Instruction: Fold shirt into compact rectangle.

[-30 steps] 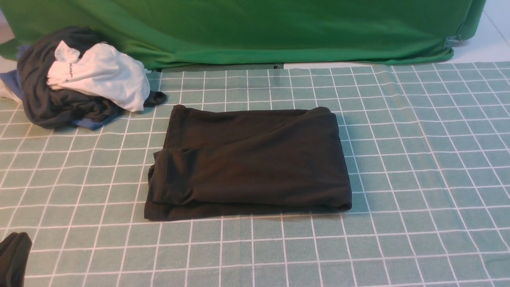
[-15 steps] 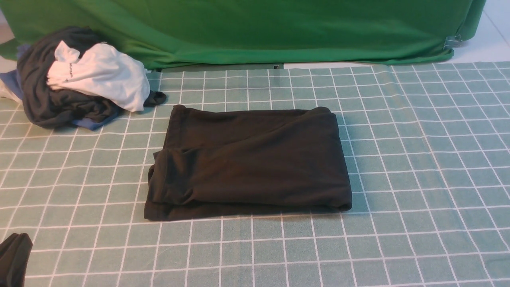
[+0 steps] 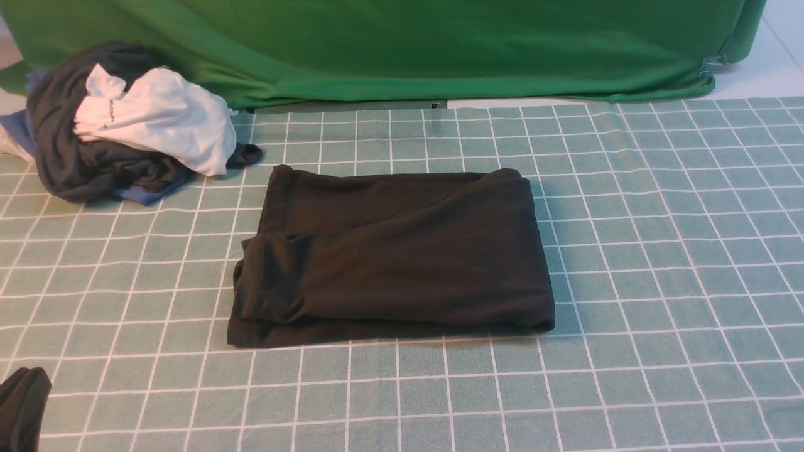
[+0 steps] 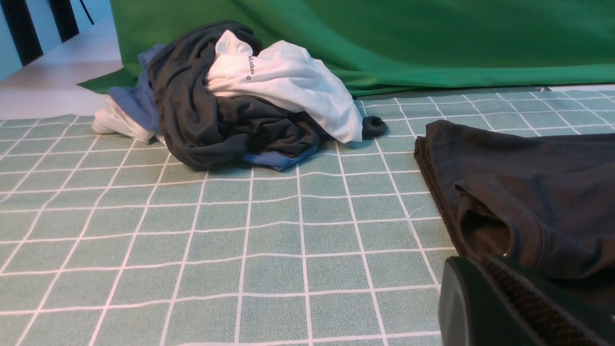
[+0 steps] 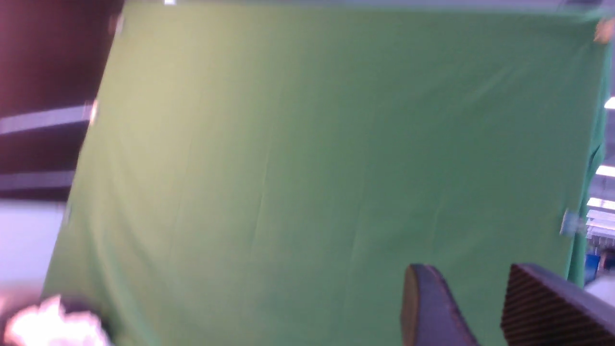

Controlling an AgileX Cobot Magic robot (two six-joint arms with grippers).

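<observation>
The black shirt (image 3: 396, 251) lies folded into a rough rectangle in the middle of the checked table, with no print showing. Its left edge and a folded hem also show in the left wrist view (image 4: 528, 202). My left gripper (image 3: 22, 408) is low at the near left corner, apart from the shirt, shut and holding nothing; its joined tips (image 4: 475, 269) point toward the shirt's left edge. My right gripper (image 5: 463, 276) is out of the front view. It is raised and faces the green cloth, open with nothing between its fingers.
A heap of dark grey, white and blue garments (image 3: 125, 119) sits at the far left of the table (image 3: 659, 251), close to the shirt's far left corner. A big green cloth (image 3: 402, 44) hangs along the back edge. A metal clip (image 3: 713, 64) holds it at the right.
The left gripper's tip has stayed still at the lower left edge of the front view. The shirt and the heap have not moved.
</observation>
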